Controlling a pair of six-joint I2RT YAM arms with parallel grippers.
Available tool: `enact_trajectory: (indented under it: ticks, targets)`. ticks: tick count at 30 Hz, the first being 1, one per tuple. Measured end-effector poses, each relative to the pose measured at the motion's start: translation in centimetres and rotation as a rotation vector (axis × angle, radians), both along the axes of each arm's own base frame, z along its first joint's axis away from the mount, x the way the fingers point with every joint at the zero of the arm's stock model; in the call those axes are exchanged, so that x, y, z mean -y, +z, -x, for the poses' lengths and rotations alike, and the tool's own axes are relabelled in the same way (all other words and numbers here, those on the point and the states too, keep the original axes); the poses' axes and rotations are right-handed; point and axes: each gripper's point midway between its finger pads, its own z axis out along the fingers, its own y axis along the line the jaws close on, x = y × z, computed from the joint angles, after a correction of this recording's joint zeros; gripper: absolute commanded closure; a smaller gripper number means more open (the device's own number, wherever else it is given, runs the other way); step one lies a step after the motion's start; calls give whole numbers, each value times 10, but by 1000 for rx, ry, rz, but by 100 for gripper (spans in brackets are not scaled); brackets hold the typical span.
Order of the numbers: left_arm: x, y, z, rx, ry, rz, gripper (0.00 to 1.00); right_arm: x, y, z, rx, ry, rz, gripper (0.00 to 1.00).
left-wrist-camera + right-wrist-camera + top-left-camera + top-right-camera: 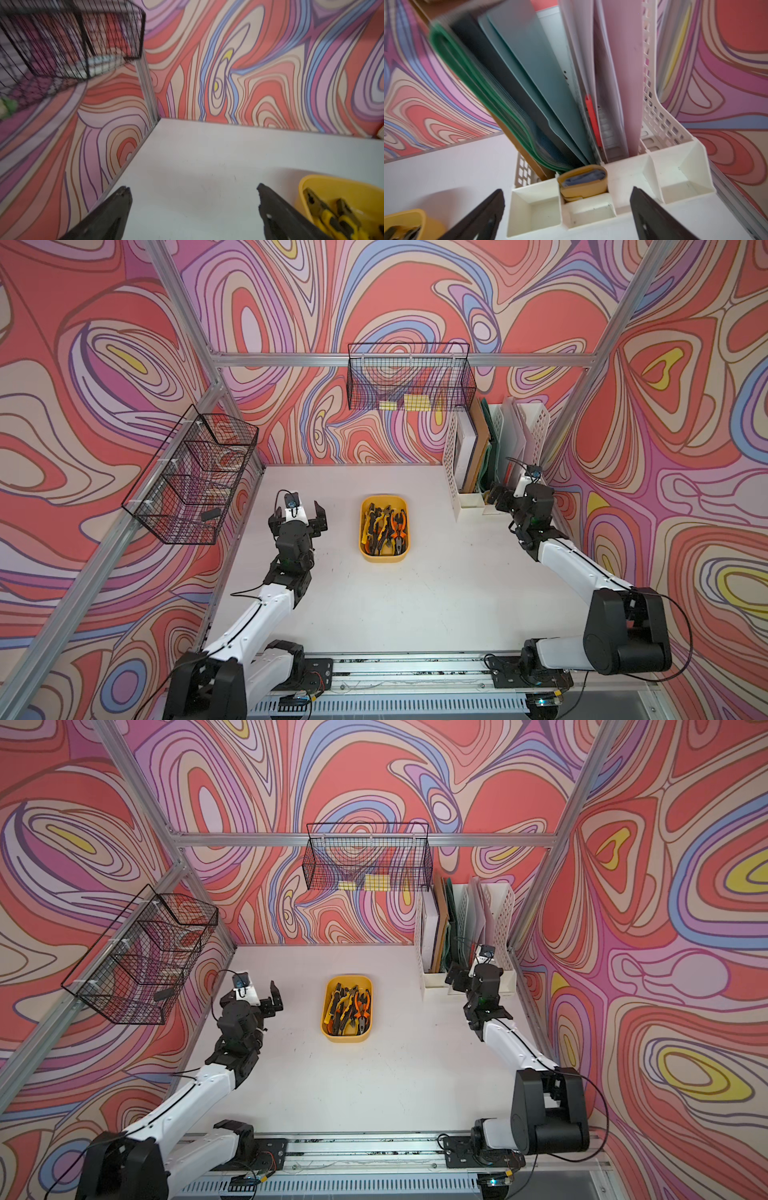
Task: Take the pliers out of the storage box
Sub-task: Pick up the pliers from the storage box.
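Note:
The mustard-yellow storage box [383, 558] [345, 1038] sits mid-table, long side running front to back. Several pliers [384, 529] [348, 1009] lie piled inside, yellow-and-black and orange-and-black handled. My left gripper [297, 516] [253, 996] hovers open to the left of the box, apart from it. In the left wrist view it [192, 187] has only bare table between its fingers, with the box [324, 182] and pliers [332, 218] beside one finger. My right gripper [500, 497] [455, 977] is open at the file rack's front; in its wrist view [567, 189] it holds nothing, the box [409, 216] at the corner.
A white perforated file rack [494, 456] with folders stands at the back right, close in front of the right gripper. Black wire baskets hang on the left wall [195, 481] and back wall [409, 377]. Aluminium frame posts border the white table [415, 605].

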Motion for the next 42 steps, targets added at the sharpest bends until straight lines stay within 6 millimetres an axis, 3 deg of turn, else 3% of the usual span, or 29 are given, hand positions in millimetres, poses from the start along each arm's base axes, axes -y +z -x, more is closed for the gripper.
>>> enact_trajectory:
  ticks: [3, 6, 10, 13, 15, 17, 24, 27, 30, 34, 42]
  targets:
    - [1, 52, 16, 54, -22, 79, 1, -20, 5, 10, -78, 70, -69, 2]
    - [11, 65, 26, 3, -84, 138, 5, -52, 5, 30, -182, 147, -109, 2]
    - [30, 37, 25, -198, -165, 195, 4, -126, 31, 46, -274, 310, -100, 2]
    - [45, -3, 26, -386, -214, 241, 4, -180, 56, 49, -304, 421, -108, 4]
    - [55, -29, 33, -499, -251, 277, 3, -204, 57, 50, -336, 459, -130, 9]
    - [64, -41, 40, -558, -289, 316, 2, -221, 43, 50, -392, 475, -157, 14]
    - [93, -65, 59, -665, -429, 435, 1, -269, -50, 50, -642, 470, -222, 17]
    - [103, -72, 67, -702, -476, 472, 1, -289, -81, 48, -715, 473, -226, 18]
    - [110, -71, 70, -713, -513, 491, 1, -305, -94, 44, -739, 477, -230, 19]
    - [114, -69, 73, -711, -542, 511, 0, -321, -97, 34, -730, 484, -242, 20]
    - [120, -67, 78, -711, -572, 536, 0, -338, -108, 10, -724, 468, -248, 29]
